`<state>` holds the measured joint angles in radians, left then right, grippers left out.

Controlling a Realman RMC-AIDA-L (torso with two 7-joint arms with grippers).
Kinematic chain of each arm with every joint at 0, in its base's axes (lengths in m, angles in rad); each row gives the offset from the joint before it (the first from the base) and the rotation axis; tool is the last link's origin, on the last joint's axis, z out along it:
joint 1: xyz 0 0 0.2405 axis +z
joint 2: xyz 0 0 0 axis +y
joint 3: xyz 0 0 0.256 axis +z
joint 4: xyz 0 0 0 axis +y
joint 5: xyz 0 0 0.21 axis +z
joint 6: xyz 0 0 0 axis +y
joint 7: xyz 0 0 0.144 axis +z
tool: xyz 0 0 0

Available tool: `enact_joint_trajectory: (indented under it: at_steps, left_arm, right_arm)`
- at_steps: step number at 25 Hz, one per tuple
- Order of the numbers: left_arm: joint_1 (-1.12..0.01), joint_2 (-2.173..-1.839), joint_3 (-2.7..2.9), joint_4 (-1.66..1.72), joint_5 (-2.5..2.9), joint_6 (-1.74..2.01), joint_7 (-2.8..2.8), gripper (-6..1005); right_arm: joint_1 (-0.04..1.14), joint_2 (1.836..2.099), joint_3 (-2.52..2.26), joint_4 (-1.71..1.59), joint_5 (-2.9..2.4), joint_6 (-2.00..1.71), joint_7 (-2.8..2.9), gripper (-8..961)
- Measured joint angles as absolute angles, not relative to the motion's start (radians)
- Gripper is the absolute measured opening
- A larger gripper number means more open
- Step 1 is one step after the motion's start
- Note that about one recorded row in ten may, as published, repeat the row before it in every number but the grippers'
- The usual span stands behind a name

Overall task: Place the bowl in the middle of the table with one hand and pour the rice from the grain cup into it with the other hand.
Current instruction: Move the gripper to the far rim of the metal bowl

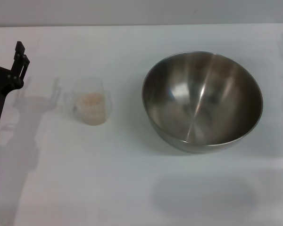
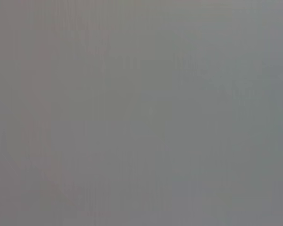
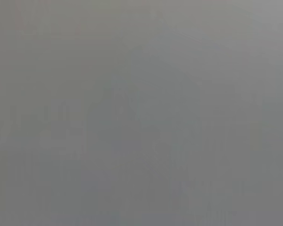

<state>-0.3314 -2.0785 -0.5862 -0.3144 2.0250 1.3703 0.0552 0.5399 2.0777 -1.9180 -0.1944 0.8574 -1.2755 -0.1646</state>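
The steel bowl (image 1: 202, 100) stands empty on the white table (image 1: 132, 188), right of the middle. The clear grain cup (image 1: 90, 102) stands upright to its left, with rice (image 1: 91, 100) inside. My left gripper (image 1: 20, 59) is at the far left edge of the head view, left of the cup and apart from it, holding nothing. My right gripper is out of view. Both wrist views show only plain grey.
Faint shadows lie on the table left of the cup and below the bowl. The table's far edge (image 1: 141, 25) runs along the top of the head view.
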Motion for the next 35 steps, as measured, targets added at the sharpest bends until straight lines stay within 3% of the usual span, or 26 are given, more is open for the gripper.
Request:
enact_joint_trajectory:
  at_steps: [22, 29, 35]
  left_arm:
    - [-0.335, -2.079, -0.583, -0.320, 2.020, 1.366, 0.053, 739]
    - [-0.336, -2.079, -0.588, -0.316, 2.020, 1.366, 0.052, 739]
    - [-0.339, -2.078, -0.588, -0.312, 2.020, 1.366, 0.052, 738]
  right_arm:
    - [0.542, 2.077, -1.911, -0.282, 0.800, -1.215, -0.378, 722]
    - [0.494, 2.071, -1.851, -0.576, 0.780, -0.832, -0.380, 713]
    - [0.436, 2.076, -1.706, -0.984, 0.677, -0.192, -0.382, 706]
